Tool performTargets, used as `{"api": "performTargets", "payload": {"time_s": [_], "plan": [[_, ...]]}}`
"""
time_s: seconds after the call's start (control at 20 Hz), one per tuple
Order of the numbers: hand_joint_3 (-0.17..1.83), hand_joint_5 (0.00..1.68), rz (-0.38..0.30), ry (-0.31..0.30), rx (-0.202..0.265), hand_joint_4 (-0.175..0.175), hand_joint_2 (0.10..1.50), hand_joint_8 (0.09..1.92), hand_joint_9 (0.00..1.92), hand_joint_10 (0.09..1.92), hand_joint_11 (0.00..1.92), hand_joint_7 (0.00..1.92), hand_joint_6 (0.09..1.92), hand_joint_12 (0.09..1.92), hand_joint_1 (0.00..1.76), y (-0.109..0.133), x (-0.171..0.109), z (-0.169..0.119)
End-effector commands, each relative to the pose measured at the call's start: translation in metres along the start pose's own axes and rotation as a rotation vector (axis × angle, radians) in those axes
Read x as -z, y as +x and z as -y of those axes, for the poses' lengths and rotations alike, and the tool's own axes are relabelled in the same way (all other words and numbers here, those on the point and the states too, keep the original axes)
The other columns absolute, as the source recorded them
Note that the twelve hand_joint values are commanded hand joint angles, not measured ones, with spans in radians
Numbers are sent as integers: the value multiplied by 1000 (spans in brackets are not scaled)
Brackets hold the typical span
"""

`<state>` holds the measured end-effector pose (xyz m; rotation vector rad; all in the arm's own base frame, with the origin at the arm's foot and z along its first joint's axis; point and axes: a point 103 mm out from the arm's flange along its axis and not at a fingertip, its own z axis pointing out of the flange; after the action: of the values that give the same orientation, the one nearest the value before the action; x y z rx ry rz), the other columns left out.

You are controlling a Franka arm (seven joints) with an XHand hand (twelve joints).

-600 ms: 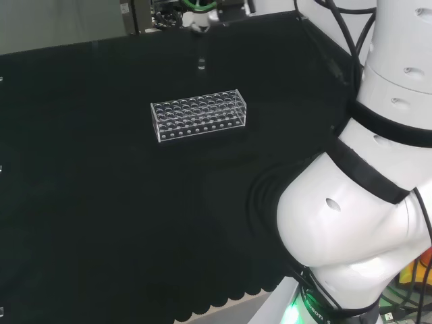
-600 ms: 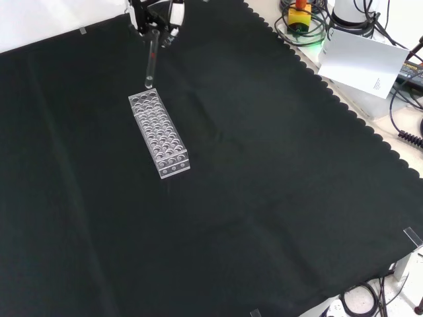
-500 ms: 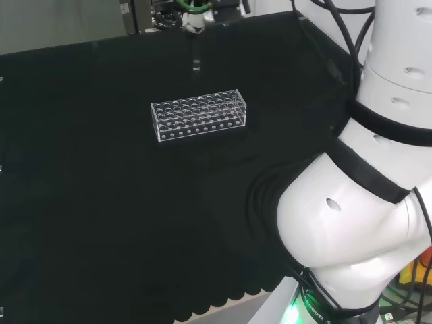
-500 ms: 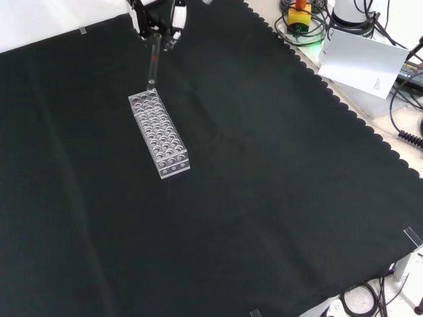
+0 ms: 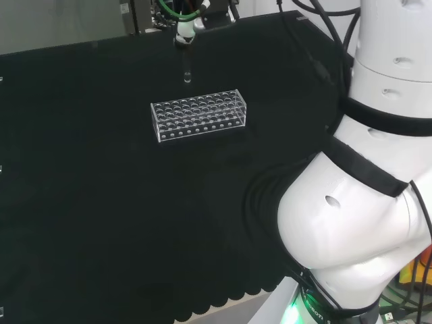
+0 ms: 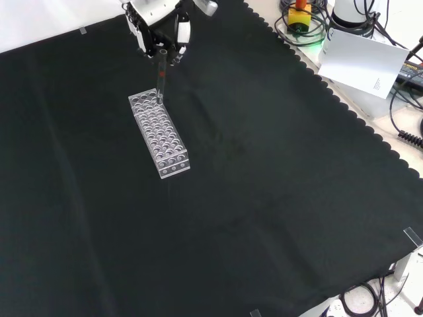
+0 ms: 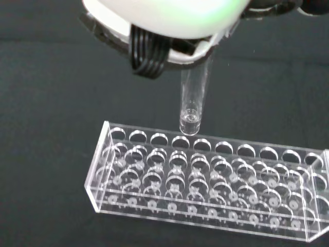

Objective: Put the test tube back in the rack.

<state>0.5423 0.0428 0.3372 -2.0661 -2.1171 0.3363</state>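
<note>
A clear plastic rack (image 5: pixel 199 114) (image 6: pixel 158 133) (image 7: pixel 205 180) with several rows of round holes lies on the black cloth. My hand (image 6: pixel 158 26) (image 5: pixel 192 20) is shut on a clear test tube (image 6: pixel 160 76) (image 5: pixel 186 67) (image 7: pixel 194 100) that hangs upright from it. In the wrist view the tube's rounded bottom hovers just above a hole in the rack's outer row, apart from it. In the front view the tube's tip sits over the rack's far end. A blurred white part of the hand (image 7: pixel 164 20) covers the tube's upper end in the wrist view.
Black cloth (image 6: pixel 264 198) spreads wide around the rack. The arm's white links (image 5: pixel 364 202) stand at the right of the head view. Cables and a white box (image 6: pixel 360 56) lie off the cloth's scalloped edge in the front view.
The hand has carried the tube nearer to the rack: leftwards and lower in the head view, down and slightly right in the front view. The rack has stayed put.
</note>
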Motion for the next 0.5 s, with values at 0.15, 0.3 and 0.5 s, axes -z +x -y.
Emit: {"api": "performTargets", "payload": {"time_s": [0.15,0.3,0.5], "plan": [[650,1452,17,49,4,-175,608,380,1749,292,1346,1818,321,762,1236,-2,-13,-2],[651,1452,34,75,6,-175,607,380,1748,291,1345,1818,321,763,1236,-2,-19,-5],[651,1452,57,101,9,-175,607,380,1747,291,1344,1818,320,764,1236,-2,-25,-10]]}}
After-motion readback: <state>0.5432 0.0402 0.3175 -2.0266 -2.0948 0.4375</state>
